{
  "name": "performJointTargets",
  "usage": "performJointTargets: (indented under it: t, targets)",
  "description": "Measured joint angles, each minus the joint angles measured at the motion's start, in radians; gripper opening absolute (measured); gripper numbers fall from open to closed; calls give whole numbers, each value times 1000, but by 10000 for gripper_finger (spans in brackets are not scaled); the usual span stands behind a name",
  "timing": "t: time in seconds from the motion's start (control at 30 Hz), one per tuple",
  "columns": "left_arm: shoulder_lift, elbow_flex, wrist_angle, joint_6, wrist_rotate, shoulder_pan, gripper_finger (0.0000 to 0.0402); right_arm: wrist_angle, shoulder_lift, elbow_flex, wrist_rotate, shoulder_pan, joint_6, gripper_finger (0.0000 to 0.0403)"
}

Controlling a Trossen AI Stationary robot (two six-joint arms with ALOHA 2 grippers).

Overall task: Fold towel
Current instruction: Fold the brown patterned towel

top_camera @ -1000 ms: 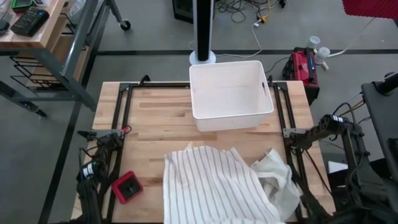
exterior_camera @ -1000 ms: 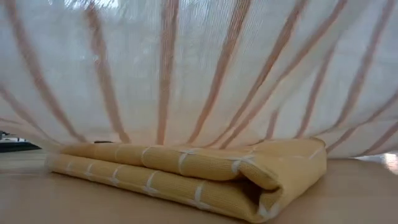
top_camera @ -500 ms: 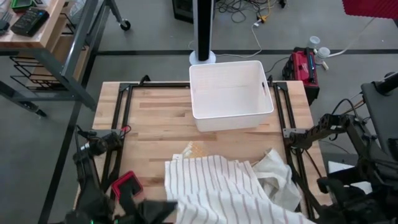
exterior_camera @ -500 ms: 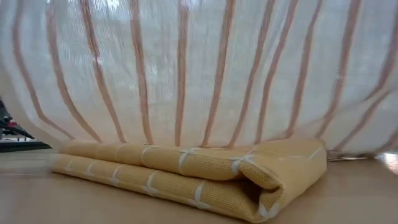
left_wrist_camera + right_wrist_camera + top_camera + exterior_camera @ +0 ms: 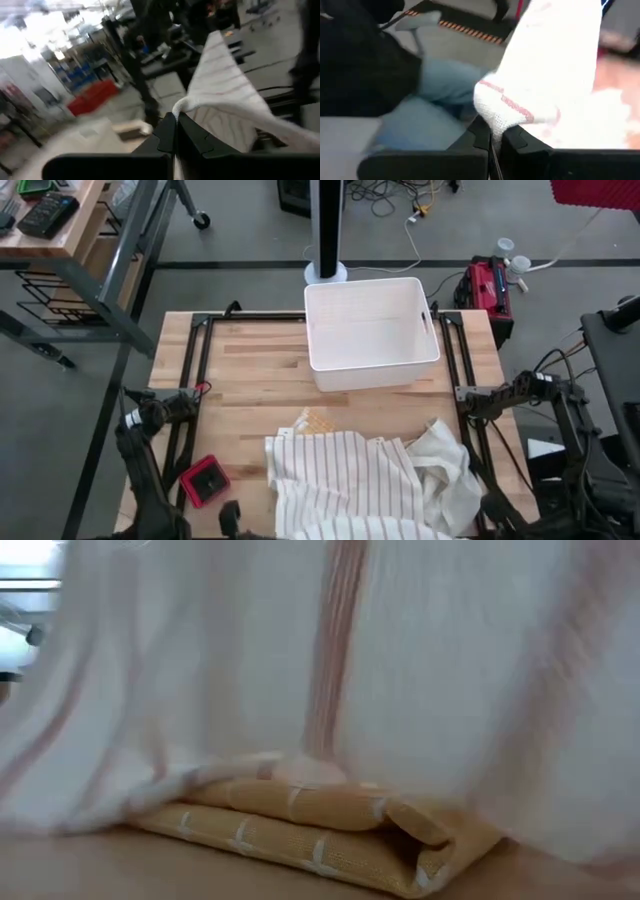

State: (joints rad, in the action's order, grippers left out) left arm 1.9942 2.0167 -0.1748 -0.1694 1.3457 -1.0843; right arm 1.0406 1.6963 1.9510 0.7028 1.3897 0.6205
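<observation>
While pinched, striped towel point(image 5: 345, 480) rumpled, draped

My overhead feed: even, soft light, sharp all over, only faint shadows under the white bin point(image 5: 372, 332). Low feed: striped towel point(image 5: 400, 670) backlit and smeared by motion, washed pale; yellow cloth point(image 5: 320, 830) below reads fairly clear. Both wrist feeds heavily blurred; left one blown out with glare in one corner.
</observation>
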Motion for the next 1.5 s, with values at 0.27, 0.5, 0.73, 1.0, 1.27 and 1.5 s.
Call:
performJointTargets:
  t: [0.27,0.5,0.73,1.0,1.27,1.5]
  targets:
    - [-7,-243,201,494,38,-68,0,-84,0,-116,-64,9,87,0]
    - [-33,-391,198,564,224,-89,0,74,-26,-179,171,-10,232,0]
    - [-140,-578,198,583,226,-29,0,343,-26,-254,241,-94,514,0]
    - [-360,-882,197,681,225,88,0,450,-33,-349,237,-231,558,0]
    - [-605,-1279,195,930,208,207,0,528,-89,-436,269,-438,502,0]
    - [-789,-1531,201,1156,22,337,0,529,-202,-623,268,-641,473,0]
